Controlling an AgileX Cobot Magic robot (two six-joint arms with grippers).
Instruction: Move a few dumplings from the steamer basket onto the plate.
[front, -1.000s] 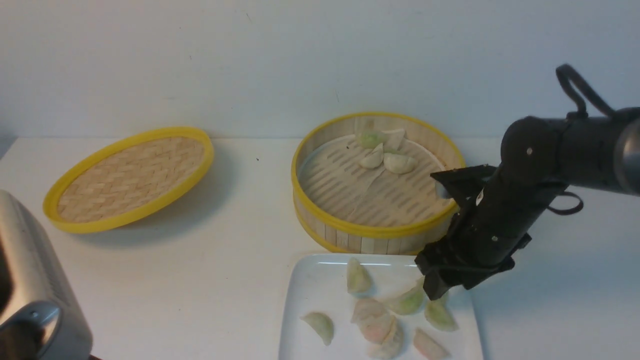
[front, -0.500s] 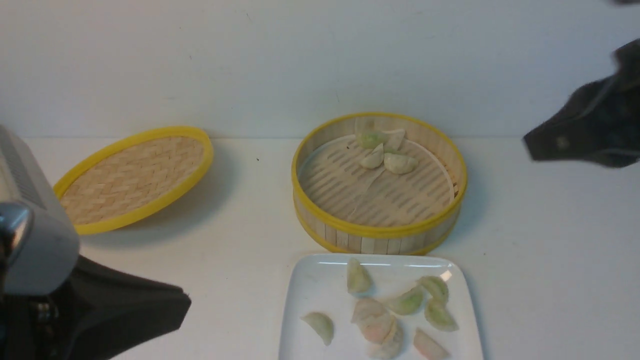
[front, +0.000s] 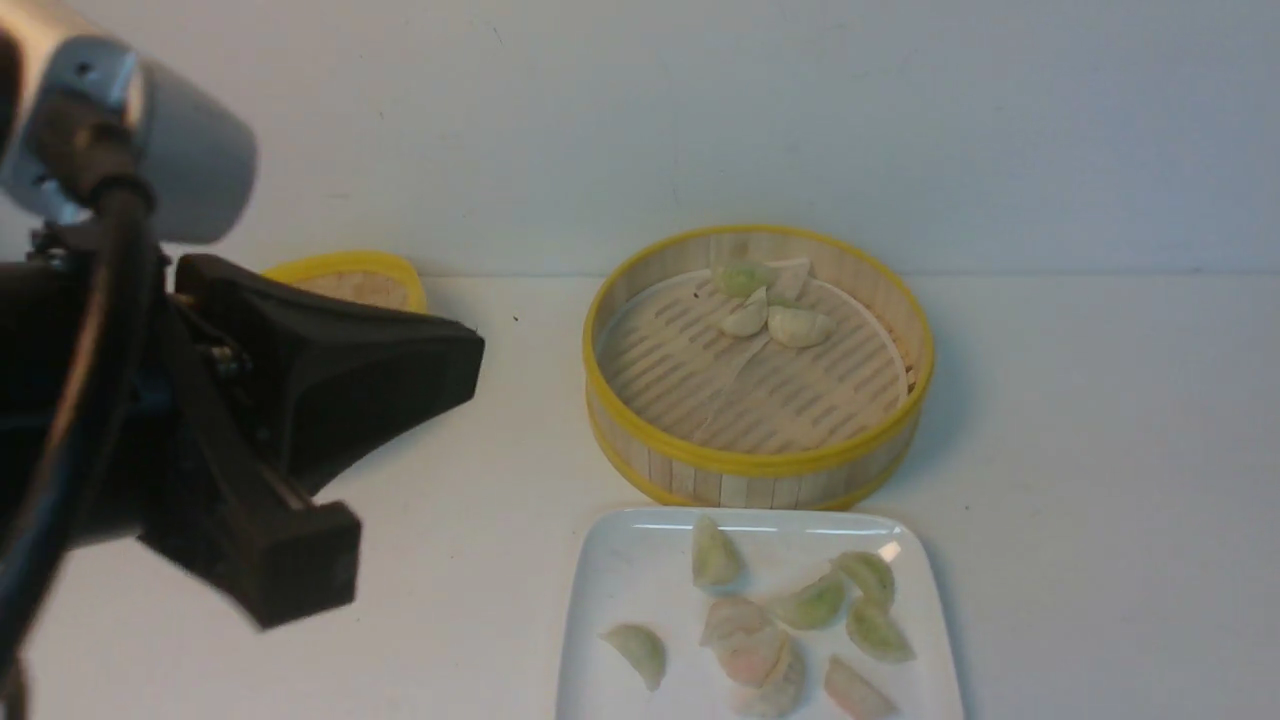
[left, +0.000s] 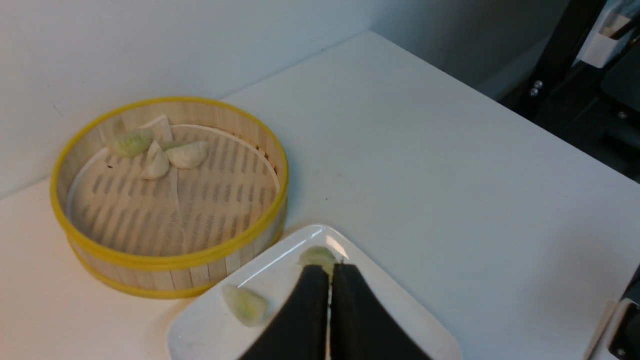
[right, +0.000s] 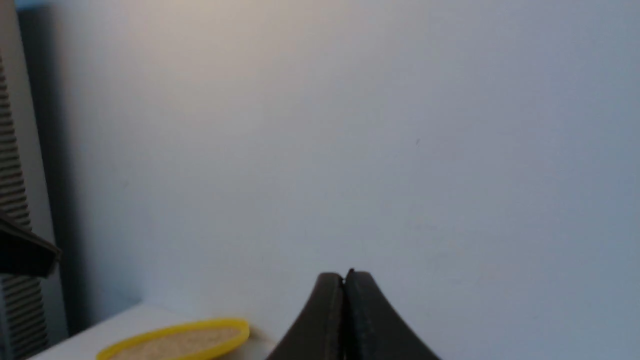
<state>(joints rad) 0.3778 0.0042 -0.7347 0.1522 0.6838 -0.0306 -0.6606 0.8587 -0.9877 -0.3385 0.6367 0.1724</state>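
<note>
Has withdrawn the right gripper (right: 345, 276) and swung in the left gripper (left: 330, 270), both pressed together, empty; sent down unopened, would squash dumplings (front: 745, 630) on the plate (front: 610, 580) or shove those left in the basket (front: 750, 468).

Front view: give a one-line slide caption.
Dumplings lie on the plate, a few sit in the steamer basket, left claw shut.

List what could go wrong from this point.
1. The basket dumplings huddle, touching, against the far wall of the steamer basket. A grab there could pinch two or squash one.
2. The left gripper is shut. Unless it opens first, it would likely shove dumplings rather than pick them.
3. The plate dumplings crowd the plate, some overlapping. Another drop may land on them.
</note>
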